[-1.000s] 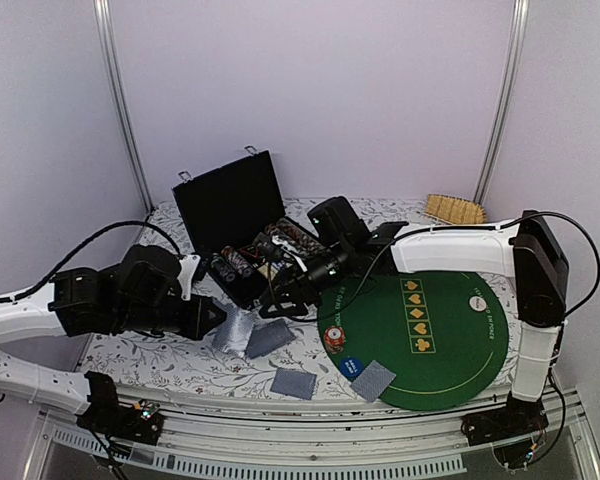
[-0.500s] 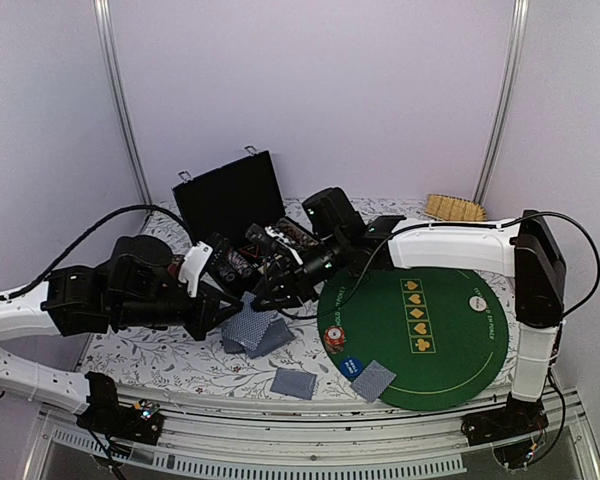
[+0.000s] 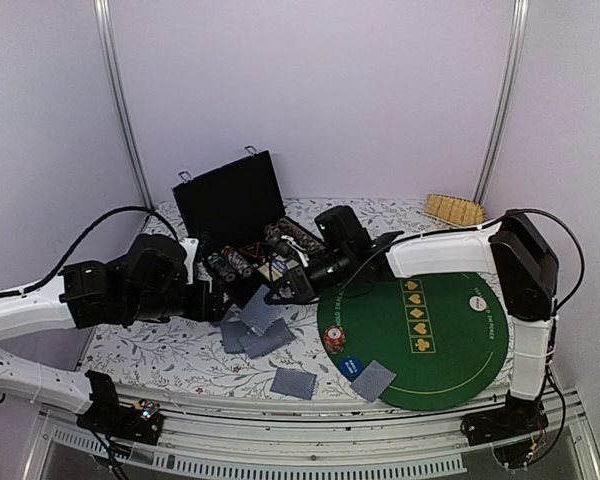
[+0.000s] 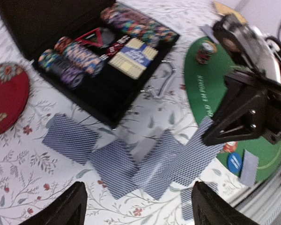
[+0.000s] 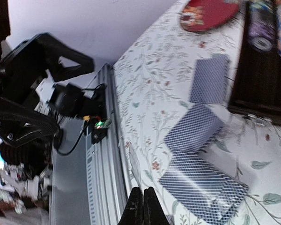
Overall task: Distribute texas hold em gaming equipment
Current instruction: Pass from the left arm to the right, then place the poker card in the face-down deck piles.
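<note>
Several playing cards with grey-blue backs [image 4: 114,166] lie overlapped on the floral cloth. My left gripper [image 4: 140,211] hovers open well above them, with nothing between its fingers [image 4: 70,206]. My right gripper [image 3: 277,293] is shut on one playing card [image 4: 196,154], which tilts up over the others and shows edge-on [image 5: 134,167] in the right wrist view. Two more cards [image 3: 293,382] [image 3: 373,380] lie near the front edge. A striped chip stack [image 3: 333,340] and a blue button [image 3: 351,366] sit on the green mat [image 3: 450,350]; a white button [image 3: 477,303] lies at its right.
The open black case [image 3: 230,200] stands behind the cards with rows of chips [image 4: 75,58] and a card box [image 4: 133,56] inside. A round dark-red dish [image 4: 4,98] lies left of the case. A wicker mat [image 3: 454,208] is at the back right.
My left gripper has opened, let go of the cards and moved a little toward the back. My right gripper has moved in over the pile and shut on one card.
</note>
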